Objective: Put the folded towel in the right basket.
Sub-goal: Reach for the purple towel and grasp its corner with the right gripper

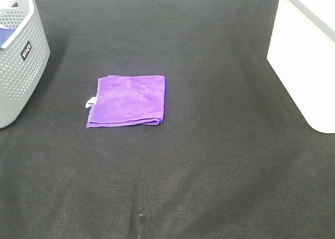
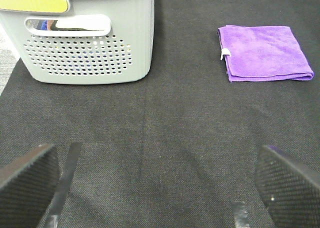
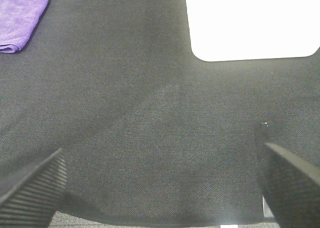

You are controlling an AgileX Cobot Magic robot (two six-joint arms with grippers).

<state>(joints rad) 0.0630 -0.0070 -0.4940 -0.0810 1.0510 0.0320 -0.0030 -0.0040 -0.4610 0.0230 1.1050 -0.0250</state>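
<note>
A folded purple towel with a small white tag lies flat on the black mat, left of centre. It also shows in the left wrist view and at the corner of the right wrist view. The right basket is white and stands at the right edge; it shows in the right wrist view too. My left gripper is open and empty, well short of the towel. My right gripper is open and empty, near the front edge, apart from both towel and basket. Neither gripper shows in the exterior view.
A grey perforated basket stands at the far left, holding blue and yellow items; it shows in the left wrist view. The black mat covers the table.
</note>
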